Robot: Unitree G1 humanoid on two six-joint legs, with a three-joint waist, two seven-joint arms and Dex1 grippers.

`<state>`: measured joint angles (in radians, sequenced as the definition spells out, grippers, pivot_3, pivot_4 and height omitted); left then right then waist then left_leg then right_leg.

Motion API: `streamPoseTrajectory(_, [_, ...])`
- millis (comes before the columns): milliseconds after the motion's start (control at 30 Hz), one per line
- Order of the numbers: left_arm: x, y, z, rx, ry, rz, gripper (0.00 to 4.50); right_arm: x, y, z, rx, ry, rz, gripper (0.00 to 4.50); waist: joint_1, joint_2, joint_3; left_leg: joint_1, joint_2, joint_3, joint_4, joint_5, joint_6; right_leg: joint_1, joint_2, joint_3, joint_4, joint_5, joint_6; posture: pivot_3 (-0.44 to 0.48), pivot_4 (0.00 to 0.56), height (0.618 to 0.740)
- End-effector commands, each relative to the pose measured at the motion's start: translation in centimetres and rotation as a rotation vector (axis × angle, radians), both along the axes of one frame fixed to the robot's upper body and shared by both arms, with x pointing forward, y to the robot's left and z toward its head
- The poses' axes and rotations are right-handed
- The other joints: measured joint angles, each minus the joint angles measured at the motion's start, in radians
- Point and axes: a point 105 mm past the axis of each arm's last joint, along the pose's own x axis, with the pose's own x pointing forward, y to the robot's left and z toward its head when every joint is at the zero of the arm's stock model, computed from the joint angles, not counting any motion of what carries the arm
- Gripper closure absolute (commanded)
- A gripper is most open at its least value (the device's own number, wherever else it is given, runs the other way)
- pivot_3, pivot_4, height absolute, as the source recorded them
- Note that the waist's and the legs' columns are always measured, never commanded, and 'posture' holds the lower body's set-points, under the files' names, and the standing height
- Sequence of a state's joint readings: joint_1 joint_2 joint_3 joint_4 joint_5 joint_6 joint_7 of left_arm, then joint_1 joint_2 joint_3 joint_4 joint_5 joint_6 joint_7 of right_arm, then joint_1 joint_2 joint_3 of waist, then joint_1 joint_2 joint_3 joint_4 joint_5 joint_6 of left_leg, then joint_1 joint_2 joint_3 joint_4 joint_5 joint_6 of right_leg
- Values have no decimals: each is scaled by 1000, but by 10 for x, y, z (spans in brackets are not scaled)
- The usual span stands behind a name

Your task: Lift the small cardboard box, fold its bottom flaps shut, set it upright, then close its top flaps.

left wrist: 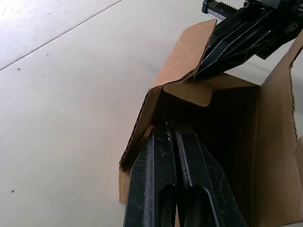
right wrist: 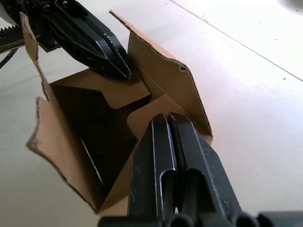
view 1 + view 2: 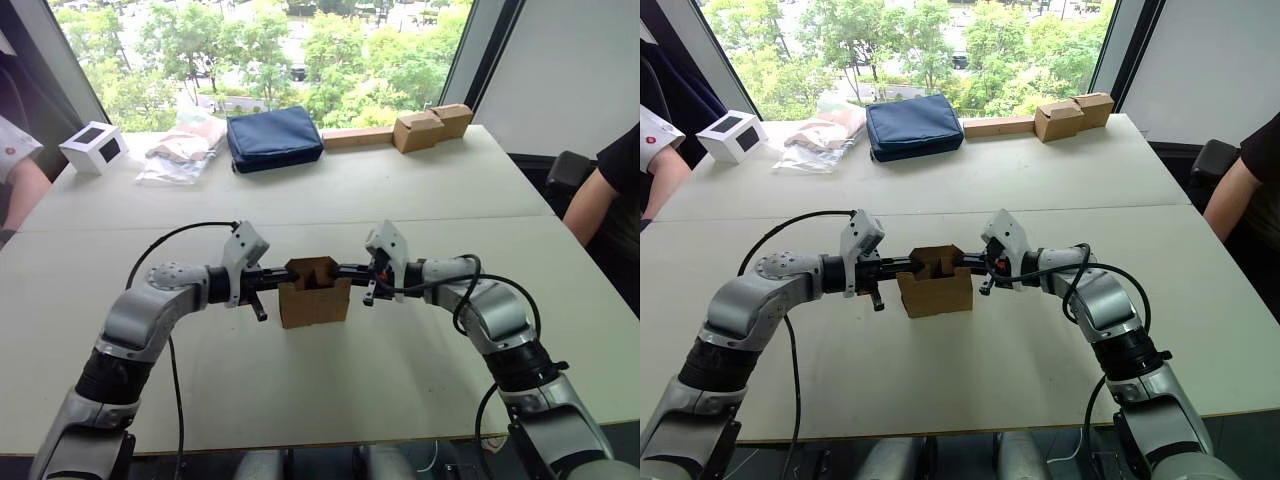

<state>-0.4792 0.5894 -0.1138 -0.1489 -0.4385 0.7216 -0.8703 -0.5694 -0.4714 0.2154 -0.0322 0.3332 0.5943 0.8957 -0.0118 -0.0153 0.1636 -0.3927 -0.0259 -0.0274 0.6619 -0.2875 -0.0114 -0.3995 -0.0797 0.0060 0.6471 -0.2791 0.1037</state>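
Left eye view: the small cardboard box [image 3: 314, 301] stands upright on the white table [image 3: 400, 360], near its middle, open end up, with the top flaps [image 3: 312, 268] raised or partly folded inward. The left claw [image 3: 278, 272] reaches in from the box's left side and the right claw [image 3: 345, 269] from its right, both level with the box's rim. Along the far edge of the table sit a white cube box [image 3: 93, 147], a clear plastic bag [image 3: 182, 150], a navy pouch [image 3: 272, 138] and paired tan boxes [image 3: 432, 126] on a long strip. A person's arm [image 3: 590, 205] shows at the right edge. Right eye view: same arrangement; box between the two claws, bottom resting on the table. Left wrist view: the left claw's two black fingers [image 1: 175, 184] lie pressed together, narrow, holding nothing between them, their tips over a side flap folded inward at the box's rim. The opposite claw's tip bears on the flap across the opening. Right wrist view: the right claw's fingers [image 2: 177, 175] likewise lie closed against each other, gripping nothing, tips resting on an inward-folded flap with a rounded tab. The left claw's tip touches the facing flap. The two longer flaps stand up on either side; box interior open and dark.
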Motion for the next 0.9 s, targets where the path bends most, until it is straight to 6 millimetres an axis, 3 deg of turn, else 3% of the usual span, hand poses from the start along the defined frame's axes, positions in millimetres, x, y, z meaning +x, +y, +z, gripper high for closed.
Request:
streamPoseTrajectory(33, [1,0,1,12,-22,-6,4423,0,4,6,6,-20,21,4500,0,0,0,0,0,0,0,0,0,0,0,0,0,0,0,0,150,740])
streamPoseTrajectory(167, [0,3,14,-34,-25,-11,4423,-2,3,11,20,-19,31,4500,-1,0,0,0,0,0,0,0,0,0,0,0,0,0,0,0,150,740])
streamPoseTrajectory(300, [-8,9,44,-217,18,-43,4423,-4,-4,24,57,-26,33,4500,-1,0,0,0,0,0,0,0,0,0,0,0,0,0,0,0,150,740])
streamPoseTrajectory(467, [-4,36,62,-253,0,15,4423,-4,-24,66,261,-25,-11,4500,1,0,1,-1,0,0,0,0,0,-1,-1,0,0,0,0,0,150,740])
streamPoseTrajectory(567, [10,49,59,-214,-30,90,4423,-13,-31,78,291,-10,-2,4500,1,0,1,0,0,0,0,0,0,0,-1,0,0,0,0,0,150,740])
streamPoseTrajectory(633, [23,57,57,-197,-65,151,4423,-27,-29,74,233,-6,35,4500,1,0,1,0,0,-1,0,0,0,0,-1,0,0,0,0,0,150,740])
streamPoseTrajectory(767, [47,64,48,-140,-160,225,4423,-66,-12,64,153,19,180,4500,3,0,1,-1,0,-1,-1,0,0,0,-1,-1,-1,0,0,0,150,740])
streamPoseTrajectory(833, [51,60,46,-215,-119,182,4423,-81,-1,63,139,16,233,4500,1,0,1,-1,0,-1,-1,0,0,0,-1,-1,-1,0,0,0,150,740])
streamPoseTrajectory(900, [56,59,32,-185,-68,152,4423,-87,6,58,111,3,247,4500,0,0,1,-1,0,-1,-1,0,0,0,-1,-1,-1,0,0,0,150,740])
